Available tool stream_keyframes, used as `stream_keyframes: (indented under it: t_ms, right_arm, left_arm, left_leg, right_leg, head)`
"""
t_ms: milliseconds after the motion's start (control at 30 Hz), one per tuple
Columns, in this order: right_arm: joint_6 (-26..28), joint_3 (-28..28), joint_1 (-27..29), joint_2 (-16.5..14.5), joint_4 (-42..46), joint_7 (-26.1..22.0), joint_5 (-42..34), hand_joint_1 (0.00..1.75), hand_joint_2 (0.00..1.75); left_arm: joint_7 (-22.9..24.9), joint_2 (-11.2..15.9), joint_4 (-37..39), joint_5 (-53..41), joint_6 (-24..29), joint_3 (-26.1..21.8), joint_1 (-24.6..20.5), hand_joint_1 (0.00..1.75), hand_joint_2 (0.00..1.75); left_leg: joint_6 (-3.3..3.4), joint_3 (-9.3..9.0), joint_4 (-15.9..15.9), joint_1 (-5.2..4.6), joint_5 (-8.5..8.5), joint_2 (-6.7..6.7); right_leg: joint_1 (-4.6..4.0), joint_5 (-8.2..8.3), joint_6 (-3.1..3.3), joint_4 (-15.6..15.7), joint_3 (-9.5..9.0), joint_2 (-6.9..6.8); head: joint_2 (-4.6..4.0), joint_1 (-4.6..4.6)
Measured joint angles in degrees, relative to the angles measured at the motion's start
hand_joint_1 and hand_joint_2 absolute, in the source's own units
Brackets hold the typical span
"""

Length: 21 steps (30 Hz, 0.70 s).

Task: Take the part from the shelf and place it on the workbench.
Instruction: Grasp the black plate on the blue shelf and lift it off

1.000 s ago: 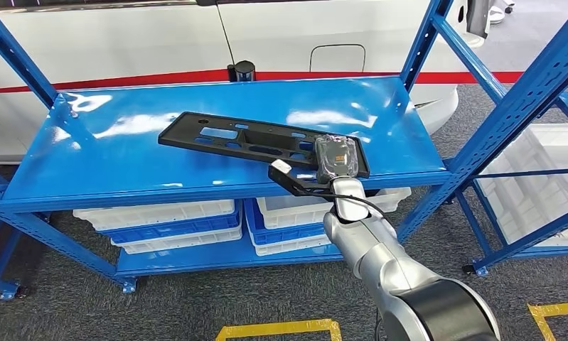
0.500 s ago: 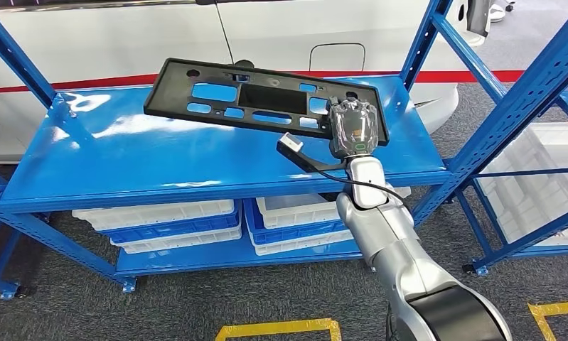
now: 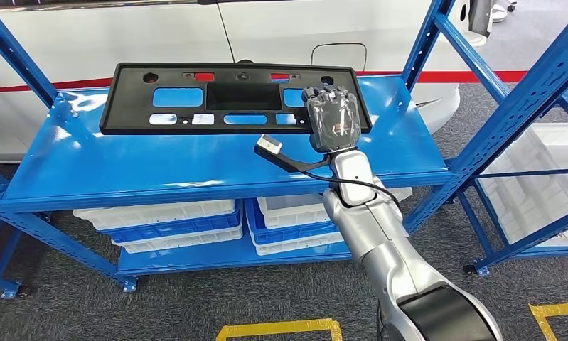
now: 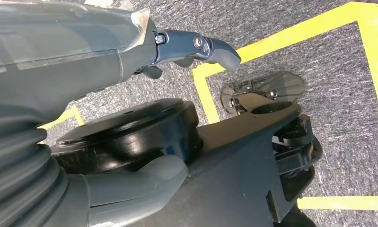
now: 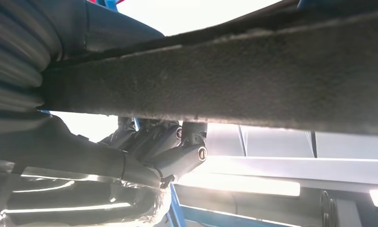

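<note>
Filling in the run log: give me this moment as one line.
phase: lift | right hand: grips long black perforated plastic panel, clear of blue metal shelf | left hand: hangs over floor, holds nothing | workbench: unseen

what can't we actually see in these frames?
- Head view: right hand covers that end of the black part; its fingers on the far side are hidden.
- Right wrist view: the part is a close blur.
- Left wrist view: left hand hangs over floor; fingers partly hidden by its cover.
- Workbench: outside every frame.
</note>
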<state>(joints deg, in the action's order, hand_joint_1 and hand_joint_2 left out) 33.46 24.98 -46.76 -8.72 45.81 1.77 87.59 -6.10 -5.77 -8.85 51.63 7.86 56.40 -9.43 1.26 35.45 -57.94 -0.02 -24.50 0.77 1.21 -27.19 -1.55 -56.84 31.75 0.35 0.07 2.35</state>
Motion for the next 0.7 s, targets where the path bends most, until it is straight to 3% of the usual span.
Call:
stream_keyframes:
  t_ms: [167,267,333,400,433,467,500,567,633,700]
  right_arm:
    - [0.3,0.8,-0.4,-1.3,0.0,-1.0,-1.0,1.75,1.75]
    - [0.4,1.1,-0.8,-2.1,0.0,-1.1,-1.6,1.75,1.75]
    - [0.5,1.4,-1.1,-2.4,0.0,-1.2,-1.8,1.75,1.75]
    - [0.6,1.6,-1.2,-2.4,-0.1,-1.2,-2.0,1.75,1.75]
    - [0.6,1.8,-1.2,-2.4,-0.2,-1.2,-2.0,1.75,1.75]
    - [0.6,1.9,-1.1,-2.4,-0.3,-1.2,-2.1,1.75,1.75]
    - [0.6,2.0,-1.2,-2.5,-0.4,-1.3,-2.2,1.75,1.75]
    - [0.6,2.3,-1.4,-2.7,-0.5,-1.3,-2.3,1.75,1.75]
    - [0.6,2.4,-1.6,-3.1,-0.5,-1.3,-2.5,1.75,1.75]
    - [0.7,2.5,-1.8,-3.3,-0.5,-1.3,-2.6,1.75,1.75]
  left_arm:
    - [-0.3,0.2,0.0,0.9,0.6,-0.1,0.4,0.00,1.75]
    - [-0.6,0.4,0.0,1.3,-0.2,-0.1,0.5,0.00,1.75]
    - [-0.7,0.6,0.0,1.5,-0.6,-0.1,0.5,0.00,1.75]
    - [-0.9,0.7,0.0,1.7,-0.7,-0.1,0.6,0.00,1.75]
    - [-1.0,0.8,0.0,1.8,-0.7,-0.1,0.6,0.00,1.75]
    - [-1.2,0.8,0.0,2.0,-0.6,-0.2,0.7,0.00,1.75]
    - [-1.3,0.9,0.0,2.1,-0.6,-0.3,0.7,0.00,1.75]
    - [-1.4,0.9,0.0,2.2,-0.5,-0.6,0.7,0.00,1.75]
    - [-1.5,0.9,0.0,2.3,-0.4,-0.8,0.8,0.00,1.75]
    - [-1.6,0.9,0.0,2.4,-0.3,-1.0,0.9,0.00,1.75]
  left_leg:
    - [0.60,0.04,-0.2,-0.41,-0.24,0.03]
    - [1.49,-0.31,0.5,-0.18,0.27,-0.14]
    - [2.03,-0.57,1.0,0.07,0.62,-0.29]
    - [2.17,-0.51,1.0,0.02,0.68,-0.28]
    - [2.16,-0.49,1.0,0.00,0.68,-0.26]
    - [2.14,-0.47,0.9,0.00,0.69,-0.24]
    - [2.12,-0.48,0.9,0.01,0.68,-0.22]
    - [1.88,-0.37,0.6,-0.04,0.60,-0.18]
    - [1.26,-0.10,0.3,-0.18,0.63,-0.13]
    - [0.51,0.13,0.2,-0.22,0.92,-0.04]
  right_leg:
    - [0.49,-0.01,-0.62,0.1,-0.03,0.01]
    - [0.52,-0.69,-0.91,-0.8,0.40,-0.04]
    - [0.43,-3.37,-0.33,-5.8,2.74,-0.09]
    - [0.36,-6.51,0.17,-13.8,6.50,-0.09]
    - [0.35,-7.21,0.09,-16.6,7.83,-0.09]
    - [0.35,-6.94,-0.19,-17.1,8.15,-0.09]
    - [0.36,-5.74,-0.61,-15.3,7.29,-0.10]
    - [0.36,-2.49,-1.14,-7.1,3.20,-0.11]
    - [0.08,-0.51,-0.88,-1.9,0.48,-0.07]
    - [-0.18,-0.08,-0.37,-1.4,0.44,-0.03]
  head:
    - [0.00,0.01]
    - [0.00,-0.03]
    - [0.00,-0.21]
    - [0.00,-0.39]
    - [0.00,-0.44]
    - [0.00,-0.46]
    - [0.00,-0.50]
    - [0.00,-0.57]
    - [0.00,-0.52]
    - [0.00,-0.41]
